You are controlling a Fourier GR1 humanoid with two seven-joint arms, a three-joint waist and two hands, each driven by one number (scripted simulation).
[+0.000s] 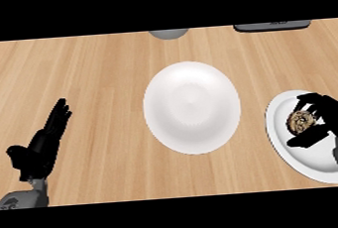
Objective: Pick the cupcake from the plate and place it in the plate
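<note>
A brown cupcake (301,121) sits on a white plate (301,157) at the right edge of the wooden counter. My right hand (332,120) curls round the cupcake, fingers above it and thumb below, still over that plate. A second, larger white plate (192,107) lies in the middle of the counter with nothing on it. My left hand (43,144) rests open at the lower left, fingers straight and pointing away, well apart from both plates.
A grey round object (169,33) pokes in at the top edge, above the middle plate. A dark flat object (272,26) lies at the top right. Bare wood runs between my left hand and the middle plate.
</note>
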